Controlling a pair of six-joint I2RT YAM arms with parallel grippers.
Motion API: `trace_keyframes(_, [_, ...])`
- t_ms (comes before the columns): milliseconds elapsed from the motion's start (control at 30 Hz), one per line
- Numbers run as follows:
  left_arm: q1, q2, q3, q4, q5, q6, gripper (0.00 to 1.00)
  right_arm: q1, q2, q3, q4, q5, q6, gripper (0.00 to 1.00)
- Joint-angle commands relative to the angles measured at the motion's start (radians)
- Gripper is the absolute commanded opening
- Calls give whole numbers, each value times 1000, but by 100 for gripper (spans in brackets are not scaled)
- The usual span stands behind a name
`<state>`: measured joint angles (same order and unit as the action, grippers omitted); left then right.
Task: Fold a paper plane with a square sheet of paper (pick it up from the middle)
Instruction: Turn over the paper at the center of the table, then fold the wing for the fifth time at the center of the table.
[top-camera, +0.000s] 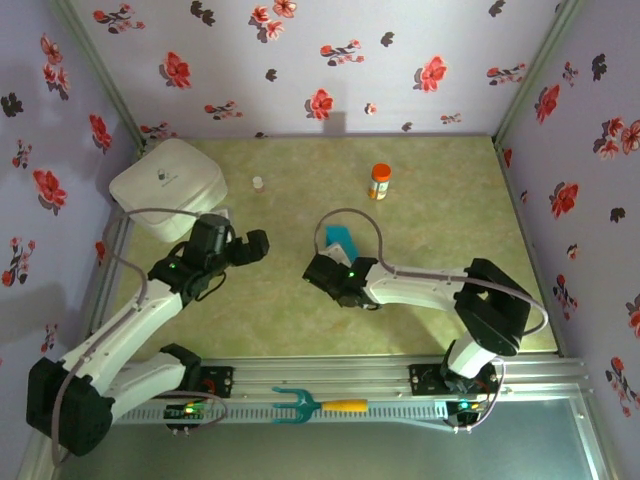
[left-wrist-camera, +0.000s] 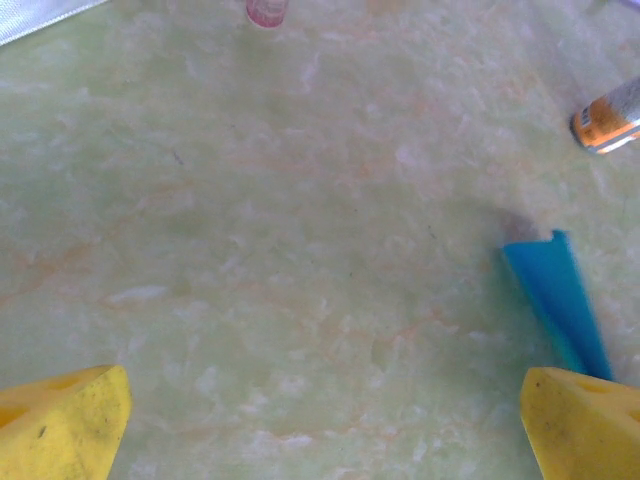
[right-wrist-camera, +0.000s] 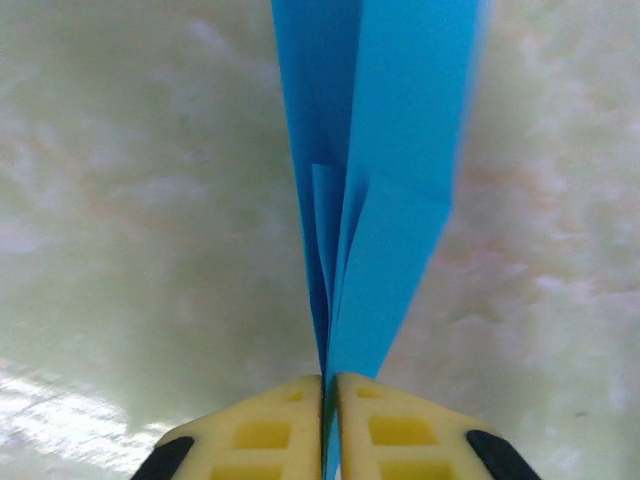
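Evidently the paper plane (right-wrist-camera: 380, 180), folded narrow with several layers fanning from one crease, is clamped at its near end between the pads of the right claw (right-wrist-camera: 330, 400), near the middle of the desk (top-camera: 300, 320). It is judged to be very light, thin and limp away from the folds, stiffer along the central crease, and easily crumpled or torn. It is best taken at the stacked layers by the crease, not at a loose wing, and some slipping on the smooth paper is to be expected. The left claw (left-wrist-camera: 325, 425) is held wide apart and empty, toward the left edge. Counted are one paper plane, one white rounded box (top-camera: 168, 180) at the far left corner, one orange bottle (top-camera: 380, 182) and one small vial (top-camera: 258, 184) by the far edge, one teal pronged tool (top-camera: 300, 404) at the near edge, and two claws
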<state>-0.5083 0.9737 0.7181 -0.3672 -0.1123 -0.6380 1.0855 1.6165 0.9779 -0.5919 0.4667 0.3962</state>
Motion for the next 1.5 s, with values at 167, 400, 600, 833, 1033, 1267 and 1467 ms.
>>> trace_keyframes(167, [36, -45, -25, 5, 88, -30, 100, -37, -91, -30, 158, -371, -15, 36])
trace_keyframes(400, [42, 1, -37, 69, 186, -35, 100, -241, -189, -159, 366, -641, 142, 43])
trace_keyframes(600, [23, 46, -90, 240, 319, -134, 98, -381, -112, -226, 548, -856, 291, 21])
trace_keyframes(833, [-79, 134, -87, 304, 295, -161, 95, -397, -12, -213, 575, -857, 355, 16])
trace_keyframes(1033, [-91, 166, -69, 306, 296, -150, 88, -398, 39, -230, 590, -842, 444, 17])
trace_keyframes(1267, [-92, 172, -74, 313, 312, -153, 82, -398, 46, -304, 708, -814, 597, 15])
trace_keyframes(1467, [-91, 191, -81, 338, 310, -160, 74, -398, 38, -352, 798, -811, 698, 12])
